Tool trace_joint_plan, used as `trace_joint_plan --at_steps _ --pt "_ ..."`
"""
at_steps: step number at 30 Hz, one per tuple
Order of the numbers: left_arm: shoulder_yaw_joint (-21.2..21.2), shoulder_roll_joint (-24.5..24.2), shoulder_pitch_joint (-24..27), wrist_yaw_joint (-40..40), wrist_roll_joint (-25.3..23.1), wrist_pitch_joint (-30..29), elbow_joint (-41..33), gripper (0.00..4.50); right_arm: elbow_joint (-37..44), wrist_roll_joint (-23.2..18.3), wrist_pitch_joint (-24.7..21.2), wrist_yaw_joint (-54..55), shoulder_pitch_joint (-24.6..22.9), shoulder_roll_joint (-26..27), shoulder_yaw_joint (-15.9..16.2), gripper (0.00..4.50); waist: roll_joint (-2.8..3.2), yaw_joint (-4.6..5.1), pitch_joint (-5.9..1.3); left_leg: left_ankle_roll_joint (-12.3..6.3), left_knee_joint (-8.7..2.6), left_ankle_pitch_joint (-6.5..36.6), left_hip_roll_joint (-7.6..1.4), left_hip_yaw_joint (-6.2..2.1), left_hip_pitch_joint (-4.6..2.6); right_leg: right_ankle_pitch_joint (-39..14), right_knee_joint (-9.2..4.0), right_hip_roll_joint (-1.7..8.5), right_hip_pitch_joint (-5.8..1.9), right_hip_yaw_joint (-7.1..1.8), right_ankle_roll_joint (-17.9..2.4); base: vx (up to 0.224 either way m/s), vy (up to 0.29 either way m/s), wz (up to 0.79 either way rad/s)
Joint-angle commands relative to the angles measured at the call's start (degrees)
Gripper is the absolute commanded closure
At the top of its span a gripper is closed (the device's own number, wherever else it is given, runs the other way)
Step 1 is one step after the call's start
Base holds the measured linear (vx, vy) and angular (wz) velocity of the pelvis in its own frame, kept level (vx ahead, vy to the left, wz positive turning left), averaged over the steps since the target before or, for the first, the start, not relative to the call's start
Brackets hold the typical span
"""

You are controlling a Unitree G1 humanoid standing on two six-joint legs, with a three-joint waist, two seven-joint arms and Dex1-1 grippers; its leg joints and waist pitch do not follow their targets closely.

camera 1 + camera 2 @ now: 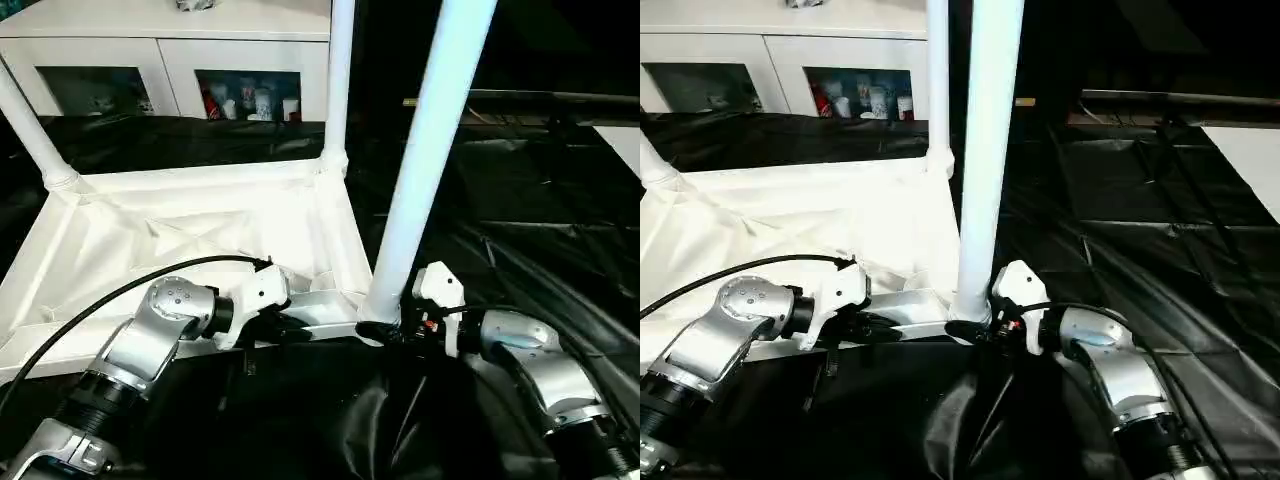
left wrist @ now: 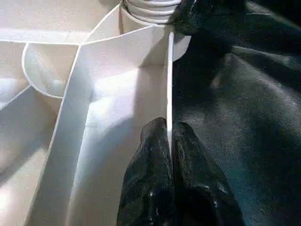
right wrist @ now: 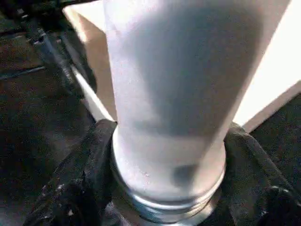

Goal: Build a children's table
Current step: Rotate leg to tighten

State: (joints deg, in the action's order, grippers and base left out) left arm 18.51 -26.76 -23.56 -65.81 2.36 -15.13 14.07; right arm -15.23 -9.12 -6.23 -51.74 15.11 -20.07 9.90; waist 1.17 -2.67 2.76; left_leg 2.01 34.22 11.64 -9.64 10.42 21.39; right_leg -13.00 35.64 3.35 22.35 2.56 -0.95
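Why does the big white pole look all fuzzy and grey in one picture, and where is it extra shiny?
Right wrist view: the table leg sits very close to the camera, so it looks soft, with a grey shadow across it. Left wrist view: bright light bounces off the tabletop ribs, while the fingers stay dark. Left eye view: the black sheet shows pale shine on its creases.

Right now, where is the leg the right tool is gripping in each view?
Left eye: near leg, right of centre, base at the near corner socket.
Right eye: near leg, centre.
Left wrist: threaded base at the far end of the rim.
Right wrist: leg between the fingers.
Shared landmark: tabletop rim.
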Motion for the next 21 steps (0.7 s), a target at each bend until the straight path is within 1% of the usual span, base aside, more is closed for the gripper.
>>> trace_joint_plan --at_steps 1,3,4,6,7,8,9,10,11,12,13,14,17,18,20,21 --pt "0.03 2.10 -0.73 1.64 0.52 -0.34 0.73 4.50 -1.97 0.96 -0.35 5.29 0.37 1.41 -1.92 1.78 -0.62 -0.22 -3.14 -6.13 -3.48 2.81 -3.59 -1.33 -0.48 2.73 -3.44 5.08 -3.05 -2.76 -15.89 0.000 0.000 0.00" --pt "0.32 4.38 -1.74 4.95 -0.74 -0.59 2.76 4.50 -3.59 2.07 -0.94 10.94 0.88 4.05 -2.91 1.78 -0.58 -0.11 -2.95 -4.64 -3.64 4.67 -3.60 -1.35 -0.63 -0.91 -3.80 5.05 -2.91 -2.83 -15.31 0.000 0.000 0.00" --pt "0.32 4.38 -1.74 4.95 -0.74 -0.59 2.76 4.50 -3.59 2.07 -0.94 10.94 0.88 4.05 -2.91 1.78 -0.60 0.02 -2.75 -4.26 -3.78 5.51 -3.60 -1.28 -0.70 -2.32 -4.02 4.98 -2.73 -2.88 -15.10 0.000 0.000 0.00" --pt "0.44 9.20 -3.87 10.94 -2.20 -1.81 6.67 4.50 -6.82 3.73 -1.85 22.38 2.45 9.56 -4.90 1.78 -0.47 0.30 -2.48 -1.74 -4.10 9.23 -3.47 -1.30 -1.13 -9.61 -4.81 5.03 -2.43 -2.95 -13.87 0.000 0.000 0.00" --pt "0.44 9.20 -3.87 10.94 -2.20 -1.81 6.67 4.50 -6.82 3.73 -1.85 22.38 2.45 9.56 -4.90 1.78 -0.48 0.30 -2.49 -1.06 -4.22 9.88 -3.49 -1.38 -1.27 -11.13 -4.90 5.08 -2.50 -2.98 -13.56 0.000 0.000 0.00" --pt "0.41 10.89 -4.65 12.84 -2.52 -2.01 8.10 4.50 -8.26 4.36 -2.24 26.64 3.25 11.45 -5.50 1.78 -0.49 0.42 -2.61 -0.41 -4.28 9.62 -3.45 -1.54 -1.08 -11.81 -4.85 5.18 -2.67 -3.03 -12.96 0.000 0.000 0.00" --pt "0.36 12.21 -5.36 14.61 -2.93 -2.17 9.41 4.50 -9.67 5.26 -2.70 30.60 4.03 13.07 -5.75 1.78 -0.44 0.44 -2.59 -0.05 -4.29 9.44 -3.45 -1.47 -1.11 -11.37 -4.92 5.09 -2.49 -3.09 -12.55 0.000 0.000 0.00" --pt "0.12 14.88 -6.85 18.43 -3.63 -3.03 12.07 4.50 -11.58 6.52 -3.42 35.23 5.09 14.95 -5.65 1.78 -0.39 0.50 -2.66 0.11 -4.27 9.73 -3.42 -1.46 -1.24 -11.27 -4.88 5.03 -2.36 -3.08 -12.59 0.000 0.000 0.00" --pt "-0.12 17.38 -8.50 22.55 -4.53 -3.61 15.01 4.50 -13.30 7.98 -4.22 39.49 6.12 16.44 -5.37 1.78 -0.54 0.59 -2.62 0.31 -4.30 9.97 -3.28 -1.46 -1.29 -11.71 -5.05 5.08 -2.43 -3.14 -12.38 0.000 0.000 0.00" --pt "-0.26 18.66 -9.50 24.83 -5.15 -3.63 16.81 4.50 -14.25 8.88 -4.65 41.76 6.74 17.14 -5.28 1.78 -0.58 0.48 -2.69 0.30 -4.24 9.32 -3.15 -1.45 -1.26 -11.51 -5.09 5.05 -2.48 -3.18 -12.05 0.000 0.000 0.00" --pt "-0.28 18.78 -9.60 25.05 -5.22 -3.60 17.00 4.50 -14.37 8.99 -4.67 42.01 6.81 17.23 -5.29 1.78 -0.62 0.38 -2.72 0.11 -4.20 9.33 -3.17 -1.39 -1.38 -11.47 -5.20 5.11 -2.36 -3.26 -11.92 0.000 0.000 0.00" --pt "-0.26 20.51 -10.93 27.53 -6.16 -3.37 19.58 4.50 -15.62 10.10 -4.32 43.07 7.81 17.84 -4.65 1.78 -0.79 0.17 -2.71 -0.41 -4.07 9.29 -3.12 -1.28 -1.35 -11.55 -5.28 5.20 -2.39 -3.31 -11.66 0.000 0.000 0.00" --pt "0.65 21.52 -11.95 28.95 -7.76 -2.52 21.53 4.50 -16.82 10.16 -3.41 43.20 8.76 18.37 -4.68 1.78 -0.73 -0.05 -2.75 -1.56 -4.05 8.86 -3.08 -1.27 -1.19 -11.76 -5.37 5.25 -2.43 -3.27 -11.09 0.000 0.000 0.00" --pt "1.09 21.44 -12.08 28.88 -8.26 -2.05 21.70 4.50 -17.21 9.48 -3.02 42.67 9.03 18.57 -5.10 1.78 -0.57 -0.25 -2.83 -2.05 -4.09 8.45 -3.21 -1.36 -0.91 -11.45 -5.31 5.38 -2.61 -3.24 -10.56 0.000 0.000 0.00" --pt "1.38 21.25 -11.96 28.13 -8.77 -1.61 21.39 4.50 -17.00 8.70 -1.69 40.80 9.02 18.88 -5.67 1.78 -0.54 -0.38 -2.81 -2.26 -4.19 8.62 -3.28 -1.42 -0.87 -11.64 -5.31 5.39 -2.57 -3.15 -10.21 0.000 0.000 0.00" --pt "1.51 20.76 -11.69 27.26 -8.96 -1.44 20.66 4.50 -15.81 7.64 -0.22 38.47 8.63 18.89 -5.79 1.78 -0.54 -0.41 -2.85 -2.27 -4.20 8.59 -3.27 -1.43 -0.85 -11.71 -5.26 5.36 -2.60 -3.11 -10.14 0.000 0.000 0.00"
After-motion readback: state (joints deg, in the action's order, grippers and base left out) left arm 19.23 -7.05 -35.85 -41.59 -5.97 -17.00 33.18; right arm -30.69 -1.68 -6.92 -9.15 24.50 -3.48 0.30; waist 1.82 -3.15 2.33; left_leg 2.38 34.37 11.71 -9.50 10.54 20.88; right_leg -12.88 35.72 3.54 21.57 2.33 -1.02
